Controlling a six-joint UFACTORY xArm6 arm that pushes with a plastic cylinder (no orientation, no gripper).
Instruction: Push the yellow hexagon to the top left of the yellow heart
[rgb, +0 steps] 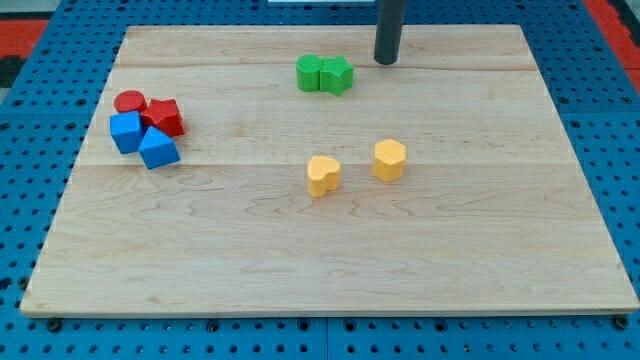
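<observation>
One yellow hexagon (389, 160), upright, right of yellow heart (323, 175)

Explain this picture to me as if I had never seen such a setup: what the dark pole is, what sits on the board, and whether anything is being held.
There is one picture, from a single camera looking down at a slant on a wooden board. The dark pole at the view's top is a robot arm's rod; its lower end, my tip, slides on the board and pushes blocks. It holds nothing; it has no gripper. My tip stands just right of two touching green blocks. Near the middle are the yellow heart and, to its right and apart from it, the yellow hexagon. At the view's left, two red blocks and two blue blocks sit clustered together.
</observation>
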